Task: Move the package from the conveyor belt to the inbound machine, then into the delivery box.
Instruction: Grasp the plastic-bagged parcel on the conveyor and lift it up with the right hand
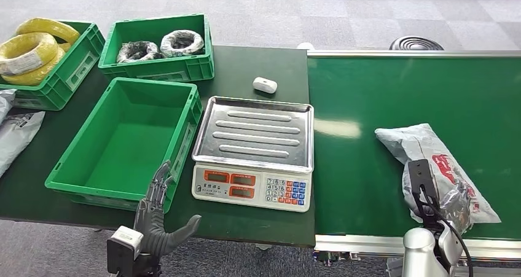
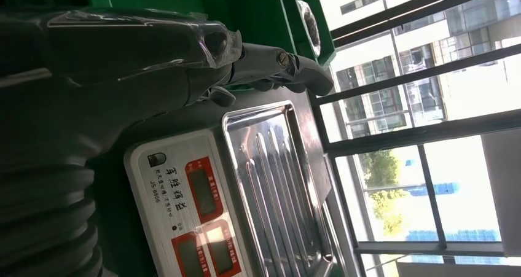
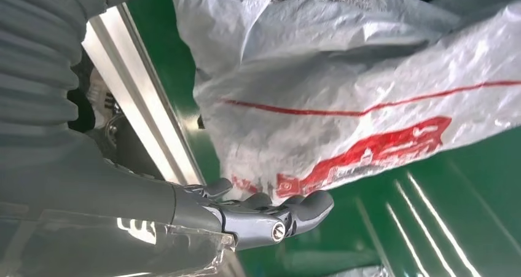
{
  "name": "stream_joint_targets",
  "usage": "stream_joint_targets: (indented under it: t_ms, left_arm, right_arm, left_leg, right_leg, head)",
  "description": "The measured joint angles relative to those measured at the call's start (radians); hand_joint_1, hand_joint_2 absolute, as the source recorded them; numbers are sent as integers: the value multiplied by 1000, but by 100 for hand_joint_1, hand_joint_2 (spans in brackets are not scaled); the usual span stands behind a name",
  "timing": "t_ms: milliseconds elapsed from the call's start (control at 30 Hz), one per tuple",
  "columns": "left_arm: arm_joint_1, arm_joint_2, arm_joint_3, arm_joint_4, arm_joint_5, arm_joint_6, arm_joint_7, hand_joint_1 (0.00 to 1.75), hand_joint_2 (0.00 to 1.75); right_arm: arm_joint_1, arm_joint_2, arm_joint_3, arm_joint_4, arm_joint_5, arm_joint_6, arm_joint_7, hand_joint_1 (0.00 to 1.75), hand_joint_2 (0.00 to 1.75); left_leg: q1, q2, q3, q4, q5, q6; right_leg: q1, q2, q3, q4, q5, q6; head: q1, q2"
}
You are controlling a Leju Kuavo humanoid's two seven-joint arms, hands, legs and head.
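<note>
The package (image 1: 439,160), a grey-white plastic mailer with red print, lies on the green conveyor belt (image 1: 381,105) at the right. My right hand (image 1: 443,214) is at the package's near end; in the right wrist view its fingers (image 3: 270,218) stretch out straight beside the bag's (image 3: 344,86) edge, gripping nothing. The inbound machine, a scale (image 1: 253,151) with a steel pan, stands left of the belt. Left of the scale sits an empty green box (image 1: 126,142). My left hand (image 1: 160,218) hovers open, fingers spread, off the table's front edge before that box; its fingers (image 2: 270,65) point past the scale (image 2: 246,191).
A green crate of yellow cable coils (image 1: 43,56) and another with dark wrapped coils (image 1: 158,46) stand at the back left. A small white object (image 1: 265,85) lies behind the scale. Grey bags (image 1: 15,129) lie at the far left. The belt's metal rail (image 1: 368,243) runs along its near edge.
</note>
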Motion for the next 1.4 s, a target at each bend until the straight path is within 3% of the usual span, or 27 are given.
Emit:
stream_joint_targets:
  t_ms: [200, 433, 600, 733, 867, 1000, 1400]
  left_arm:
    - [-9, 0, 4, 1, 0, 2, 0, 0, 175]
    - [-14, 9, 5, 7, 5, 14, 0, 0, 175]
    - [-12, 16, 6, 7, 10, 27, 0, 0, 175]
    - [-8, 22, 6, 7, 17, 42, 0, 0, 175]
    - [-4, 27, 5, 7, 20, 52, 0, 0, 175]
    - [-3, 31, 5, 7, 21, 55, 0, 0, 175]
    - [6, 44, 1, 11, 40, 89, -12, 0, 175]
  right_arm:
    - [-37, -19, -6, 64, -38, 67, -15, 0, 175]
    - [-91, -34, -1, 142, -147, 133, -117, 0, 175]
    - [-104, -34, 26, 161, -182, 144, -131, 0, 175]
    - [-98, -28, 59, 153, -199, 147, -131, 152, 175]
    - [-87, -20, 89, 131, -206, 148, -131, 154, 175]
    - [-84, -16, 105, 119, -209, 148, -131, 168, 175]
    - [-60, -14, 145, 73, -241, 134, -132, 165, 175]
  left_leg:
    - [0, 0, 0, 0, 0, 0]
    - [0, 0, 0, 0, 0, 0]
    - [0, 0, 0, 0, 0, 0]
    - [0, 0, 0, 0, 0, 0]
    - [0, 0, 0, 0, 0, 0]
    - [0, 0, 0, 0, 0, 0]
    - [0, 0, 0, 0, 0, 0]
  right_leg:
    - [0, 0, 0, 0, 0, 0]
    - [0, 0, 0, 0, 0, 0]
    - [0, 0, 0, 0, 0, 0]
    - [0, 0, 0, 0, 0, 0]
    - [0, 0, 0, 0, 0, 0]
    - [0, 0, 0, 0, 0, 0]
    - [0, 0, 0, 0, 0, 0]
  head:
    - [0, 0]
    - [0, 0]
    - [0, 0]
    - [0, 0]
    - [0, 0]
    - [0, 0]
    - [0, 0]
